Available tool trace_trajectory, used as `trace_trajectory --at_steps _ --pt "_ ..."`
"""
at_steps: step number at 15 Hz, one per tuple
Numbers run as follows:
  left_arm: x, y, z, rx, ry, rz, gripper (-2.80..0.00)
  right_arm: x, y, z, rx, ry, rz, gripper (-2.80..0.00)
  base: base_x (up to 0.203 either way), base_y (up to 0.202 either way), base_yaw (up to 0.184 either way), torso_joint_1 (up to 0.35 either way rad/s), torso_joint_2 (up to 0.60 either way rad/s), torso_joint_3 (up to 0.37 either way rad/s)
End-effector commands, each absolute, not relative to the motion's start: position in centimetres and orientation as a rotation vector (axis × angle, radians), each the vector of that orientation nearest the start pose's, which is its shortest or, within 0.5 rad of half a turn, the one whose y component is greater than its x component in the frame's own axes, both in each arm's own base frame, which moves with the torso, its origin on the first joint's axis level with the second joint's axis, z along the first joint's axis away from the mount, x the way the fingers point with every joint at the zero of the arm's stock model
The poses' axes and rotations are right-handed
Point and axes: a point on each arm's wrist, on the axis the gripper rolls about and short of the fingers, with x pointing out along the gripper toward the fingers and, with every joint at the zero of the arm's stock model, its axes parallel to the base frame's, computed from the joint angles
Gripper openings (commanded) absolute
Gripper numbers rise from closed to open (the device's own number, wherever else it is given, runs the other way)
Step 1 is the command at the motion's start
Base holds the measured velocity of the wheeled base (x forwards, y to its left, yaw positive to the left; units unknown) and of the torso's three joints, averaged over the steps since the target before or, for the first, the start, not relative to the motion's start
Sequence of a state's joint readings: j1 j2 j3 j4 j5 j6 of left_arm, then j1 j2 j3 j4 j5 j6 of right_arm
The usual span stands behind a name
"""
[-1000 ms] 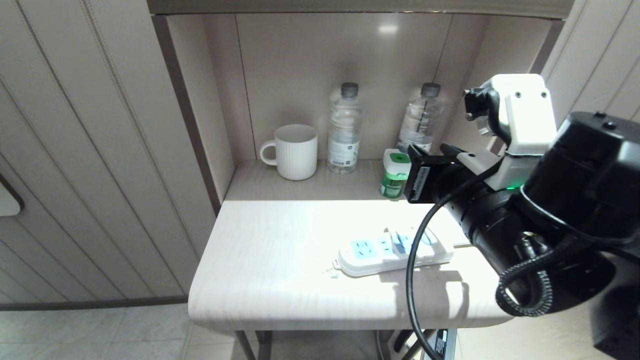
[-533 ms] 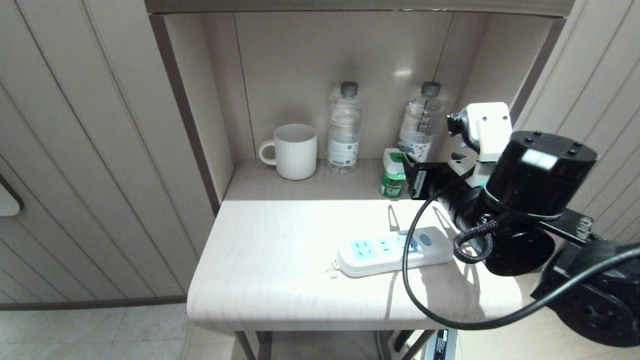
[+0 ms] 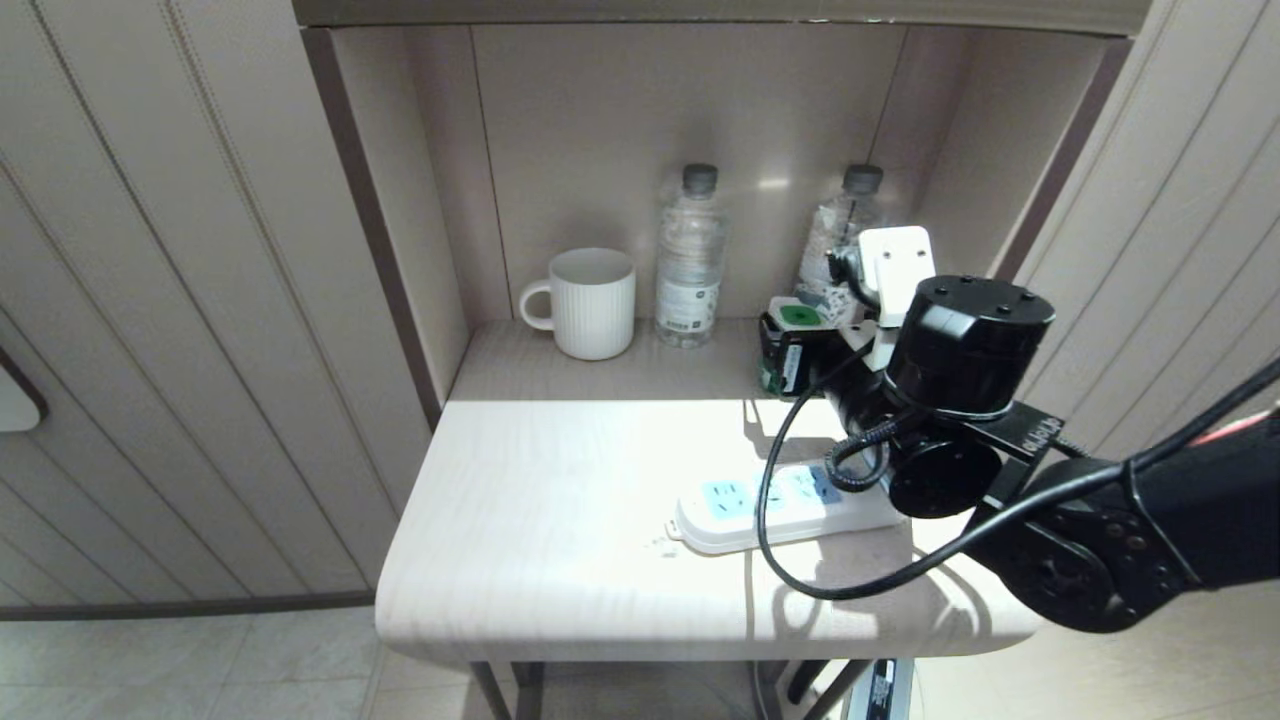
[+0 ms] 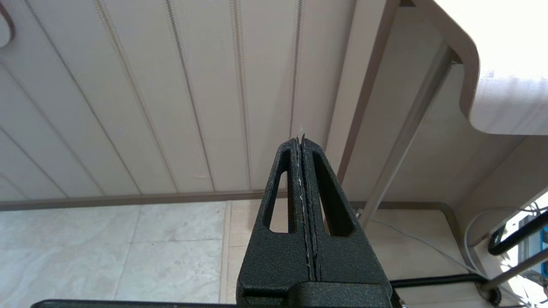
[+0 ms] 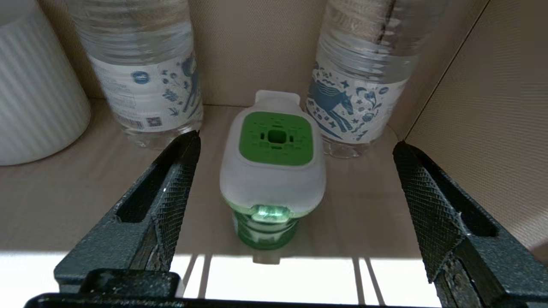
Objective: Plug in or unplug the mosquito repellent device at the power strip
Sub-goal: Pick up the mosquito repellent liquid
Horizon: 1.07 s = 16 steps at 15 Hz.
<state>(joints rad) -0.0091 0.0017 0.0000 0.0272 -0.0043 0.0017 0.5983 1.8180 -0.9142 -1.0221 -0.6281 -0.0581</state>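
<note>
Right wrist view: the right gripper (image 5: 291, 192) has its fingers spread wide apart, one finger (image 5: 171, 179) on each side of the mosquito repellent device (image 5: 272, 171), clear gaps both sides, nothing touched yet. Device stands upright btwn the fingers, green face up, bottle under it, just in front of two water bottles (image 5: 141, 64) that flank it behind. White mug (image 5: 34, 98) sits off beyond one finger.

What changed: a sec ago the fingers were only partly parted and the arm hung higher and nearer the robot; since then they've opened wide and the arm has swung forward and down into the shelf recess, so the device is now framed by the gripper. Head view shows the right gripper (image 3: 800, 350) at the device (image 3: 797, 318), w/ the power strip (image 3: 745, 510) lying flat on the table (image 3: 540, 530) below and behind the wrist, sockets bare, nothing plugged in.

Meaning: looks like the plug-in variant, pre-grasp stage. Next step prob. a short advance, then close on the white head. Risk: bottles stand close behind, a deep reach could nudge them.

Left gripper (image 4: 302, 171): fingers pressed together, empty, parked low beside the table leg, pointing at wall and floor.
</note>
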Motion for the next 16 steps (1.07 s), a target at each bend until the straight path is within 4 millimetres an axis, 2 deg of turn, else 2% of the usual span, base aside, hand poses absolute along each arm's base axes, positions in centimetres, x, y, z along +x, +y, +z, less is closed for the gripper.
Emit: trace_trajectory --at_steps 1,7,11,16 --pt "-2.3 0.0 7.3 0.002 0.031 -0.013 -2.80 29.6 18.5 20.7 0.006 -0.093 -0.039 0.00 0.000 0.000 0.000 0.000 0.00 0.000" --pt "-2.3 0.0 7.3 0.002 0.031 -0.014 -2.80 32.5 18.0 21.2 -0.001 -0.129 -0.074 0.00 0.000 0.000 0.000 0.000 0.00 0.000" --pt "-2.3 0.0 7.3 0.002 0.031 -0.014 -2.80 33.4 17.8 21.4 -0.014 -0.143 -0.081 0.00 0.000 0.000 0.000 0.000 0.00 0.000" --pt "-2.3 0.0 7.3 0.002 0.031 -0.014 -2.80 34.6 18.5 20.7 -0.020 -0.139 -0.075 0.00 0.000 0.000 0.000 0.000 0.00 0.000"
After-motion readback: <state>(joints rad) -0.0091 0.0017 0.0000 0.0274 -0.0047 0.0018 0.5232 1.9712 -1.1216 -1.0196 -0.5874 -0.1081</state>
